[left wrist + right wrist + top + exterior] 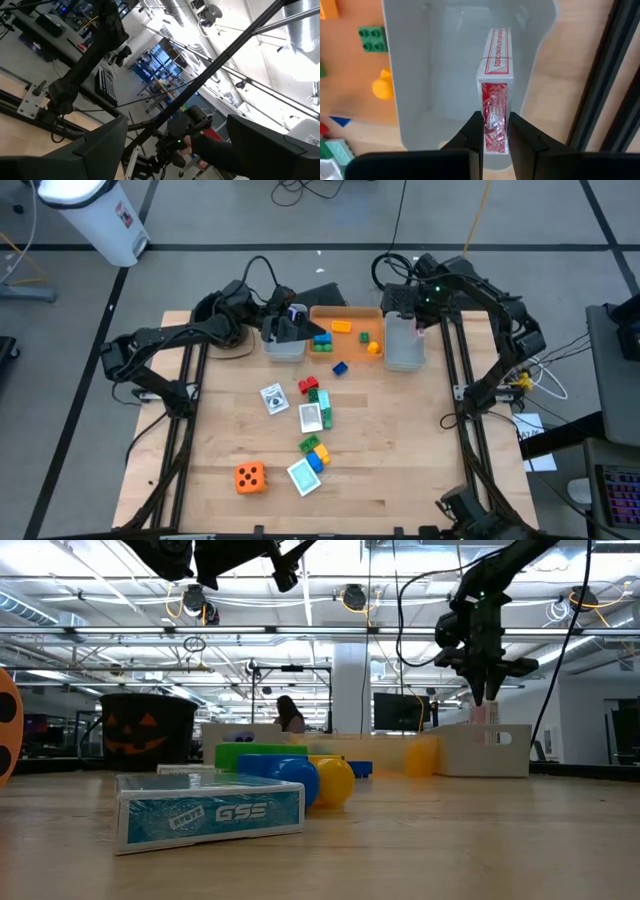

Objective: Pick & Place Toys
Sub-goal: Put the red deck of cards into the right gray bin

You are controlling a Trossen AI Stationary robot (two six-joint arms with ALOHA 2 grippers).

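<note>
a red and white card pack [495,85], a slim glossy box wrapped in clear film, is pinched on edge between the narrow fingers of the right gripper [496,131], directly above the hollow of the smooth grey bin [420,75]. the bin's walls are rounded and leave room on either side of the pack. beside that bin, in the orange bin [345,312], lie studded plastic bricks, one green [371,39] and one yellow [383,85].

the high view shows what the wrist view cannot: more toys scattered on the wooden table [400,460], including an orange die [250,477] near the front edge and flat card packs [274,398] in the middle, with bare wood all around them. the left gripper [292,320] hangs over a second grey bin [284,348], its fingers spread wide and holding nothing.

the low view alone shows a teal card pack [210,812] up close, with rounded blue and yellow pieces behind it.
</note>
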